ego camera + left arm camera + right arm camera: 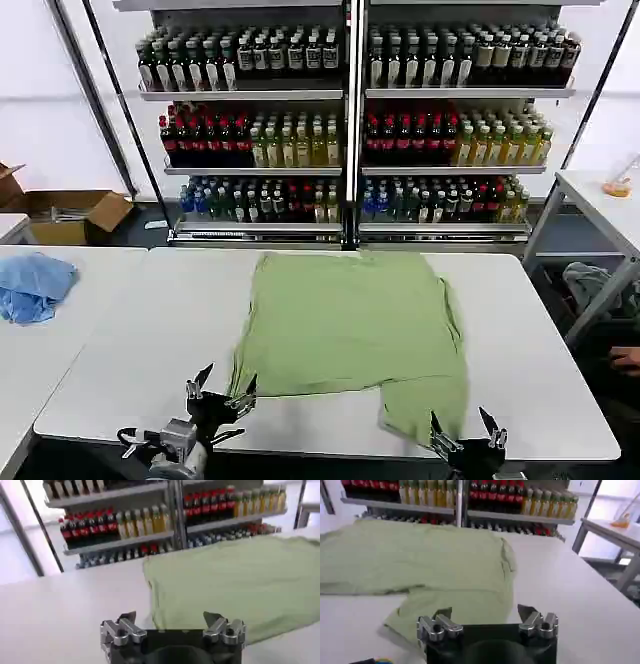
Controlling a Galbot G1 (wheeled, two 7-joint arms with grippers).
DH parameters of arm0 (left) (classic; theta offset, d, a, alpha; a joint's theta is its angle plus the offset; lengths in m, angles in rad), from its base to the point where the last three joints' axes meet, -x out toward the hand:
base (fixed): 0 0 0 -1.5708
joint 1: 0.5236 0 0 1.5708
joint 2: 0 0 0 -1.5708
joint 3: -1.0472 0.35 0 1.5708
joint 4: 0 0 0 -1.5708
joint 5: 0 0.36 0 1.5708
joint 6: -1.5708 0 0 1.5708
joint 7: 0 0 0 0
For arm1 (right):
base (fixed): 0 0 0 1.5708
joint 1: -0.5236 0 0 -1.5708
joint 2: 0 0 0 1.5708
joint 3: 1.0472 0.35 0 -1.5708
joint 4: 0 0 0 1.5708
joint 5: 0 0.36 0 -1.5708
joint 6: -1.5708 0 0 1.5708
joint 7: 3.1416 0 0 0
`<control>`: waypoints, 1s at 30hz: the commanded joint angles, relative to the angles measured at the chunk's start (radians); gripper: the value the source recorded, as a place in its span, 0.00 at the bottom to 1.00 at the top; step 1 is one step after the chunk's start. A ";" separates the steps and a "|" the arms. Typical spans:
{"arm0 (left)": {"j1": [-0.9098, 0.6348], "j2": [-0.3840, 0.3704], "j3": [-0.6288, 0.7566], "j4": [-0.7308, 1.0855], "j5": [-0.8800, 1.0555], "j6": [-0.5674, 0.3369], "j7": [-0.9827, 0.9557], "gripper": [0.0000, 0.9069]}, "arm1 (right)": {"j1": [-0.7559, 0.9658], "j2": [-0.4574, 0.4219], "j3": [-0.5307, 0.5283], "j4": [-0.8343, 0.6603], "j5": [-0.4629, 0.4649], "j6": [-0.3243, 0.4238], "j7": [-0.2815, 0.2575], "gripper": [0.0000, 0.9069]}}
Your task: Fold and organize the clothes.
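A light green shirt (350,325) lies spread flat on the white table (130,370), plain side up, with one part reaching toward the near edge on the right. My left gripper (226,385) hovers open just off the shirt's near left corner (160,622). At the near right, my right gripper (463,425) is open beside the shirt's lower flap (450,607). Nothing is between the fingers of either gripper (171,617) (482,612).
A light blue cloth (32,283) lies on the table to the far left. Shelves of bottles (350,120) stand behind the table. A cardboard box (65,215) sits at the back left. Another white table (600,200) and a grey-green cloth (590,283) are on the right.
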 commanded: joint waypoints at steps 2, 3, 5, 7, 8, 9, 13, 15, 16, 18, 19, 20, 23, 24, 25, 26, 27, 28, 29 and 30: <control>-0.093 0.031 0.031 0.130 -0.026 0.069 -0.005 1.00 | -0.008 0.002 -0.013 -0.018 -0.007 -0.019 0.000 1.00; -0.094 0.032 0.034 0.133 -0.031 0.069 -0.005 1.00 | -0.008 0.002 -0.013 -0.020 -0.007 -0.018 0.002 1.00; -0.095 0.033 0.040 0.142 -0.035 0.069 -0.005 1.00 | -0.007 0.004 -0.013 -0.021 -0.007 -0.019 0.004 1.00; -0.098 0.035 0.045 0.154 -0.040 0.069 -0.005 0.94 | -0.006 0.007 -0.013 -0.023 -0.005 -0.021 0.007 1.00; -0.099 0.036 0.046 0.155 -0.050 0.069 -0.006 0.64 | -0.005 0.009 -0.014 -0.025 -0.005 -0.022 0.008 1.00; -0.101 0.037 0.048 0.157 -0.064 0.069 -0.005 0.03 | -0.004 0.010 -0.014 -0.027 -0.003 -0.022 0.010 0.20; -0.097 0.041 0.052 0.148 -0.085 0.068 -0.004 0.03 | -0.007 0.016 -0.015 -0.029 0.024 -0.023 0.019 0.00; -0.089 0.045 0.052 0.135 -0.098 0.068 -0.002 0.02 | -0.011 0.017 -0.016 -0.030 0.049 -0.028 0.020 0.00; -0.086 0.046 0.050 0.132 -0.104 0.068 -0.002 0.03 | -0.013 0.018 -0.018 -0.031 0.059 -0.030 0.020 0.00; -0.077 0.046 0.046 0.122 -0.116 0.067 -0.001 0.03 | -0.018 0.019 -0.020 -0.032 0.071 -0.032 0.021 0.00; -0.074 0.047 0.044 0.120 -0.119 0.067 0.001 0.03 | -0.021 0.020 -0.022 -0.030 0.076 -0.032 0.020 0.00; -0.071 0.048 0.042 0.118 -0.124 0.067 0.003 0.02 | -0.024 0.021 -0.023 -0.028 0.077 -0.031 0.019 0.00; -0.068 0.049 0.036 0.116 -0.141 0.064 0.007 0.02 | -0.031 0.023 -0.028 -0.020 0.079 -0.027 0.017 0.00; -0.069 0.049 0.034 0.115 -0.147 0.062 0.009 0.02 | -0.032 0.024 -0.028 -0.018 0.080 -0.024 0.016 0.00; -0.068 0.049 0.031 0.113 -0.157 0.060 0.011 0.02 | -0.032 0.024 -0.028 -0.015 0.080 -0.020 0.014 0.00; -0.069 0.050 0.029 0.112 -0.162 0.055 0.016 0.03 | -0.032 0.024 -0.028 -0.012 0.080 -0.018 0.013 0.00; -0.068 0.050 0.028 0.111 -0.164 0.053 0.019 0.02 | -0.032 0.024 -0.028 -0.012 0.080 -0.018 0.012 0.00; -0.067 0.052 0.027 0.109 -0.166 0.048 0.022 0.02 | -0.032 0.024 -0.028 -0.010 0.080 -0.016 0.010 0.00; -0.066 0.053 0.025 0.106 -0.170 0.043 0.024 0.02 | -0.033 0.023 -0.028 -0.008 0.080 -0.013 0.010 0.00; -0.064 0.054 0.023 0.102 -0.176 0.038 0.026 0.03 | -0.035 0.023 -0.028 -0.005 0.080 -0.008 0.008 0.00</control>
